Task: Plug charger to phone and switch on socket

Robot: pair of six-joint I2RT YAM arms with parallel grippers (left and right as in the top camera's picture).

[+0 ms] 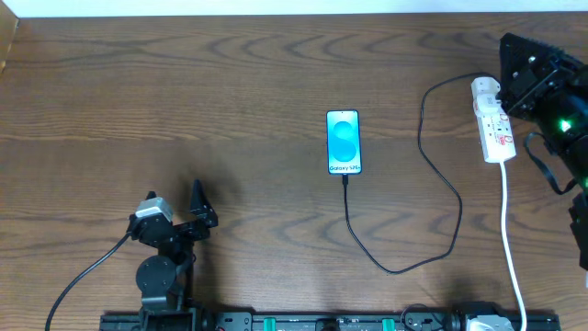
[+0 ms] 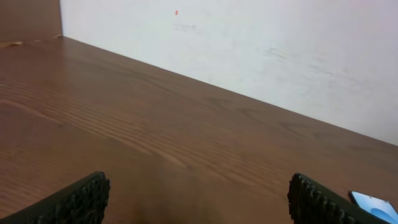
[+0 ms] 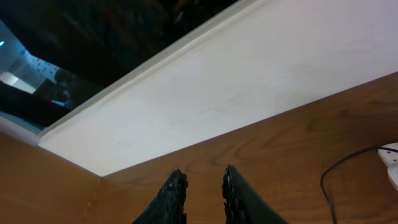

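Nearest, at 7 o'clock on the wooden surface (image 1: 230, 92), the left fingers (image 2: 81, 199) stand wide apart with nothing between them. At 5 o'clock the black charger cable (image 1: 395, 269) loops; one end runs up to the near edge of the phone (image 1: 344, 142), which lies flat at the centre with its blue screen lit. Whether the tip is fully seated I cannot tell. The other end climbs toward 2 o'clock, to the white power strip (image 1: 497, 138), whose white cord (image 1: 512, 248) trails back to the near edge. The right arm (image 1: 551, 92) hangs just beside the strip's far end; the right fingers (image 3: 173, 199) are nearly together, a narrow gap between them, gripping nothing.
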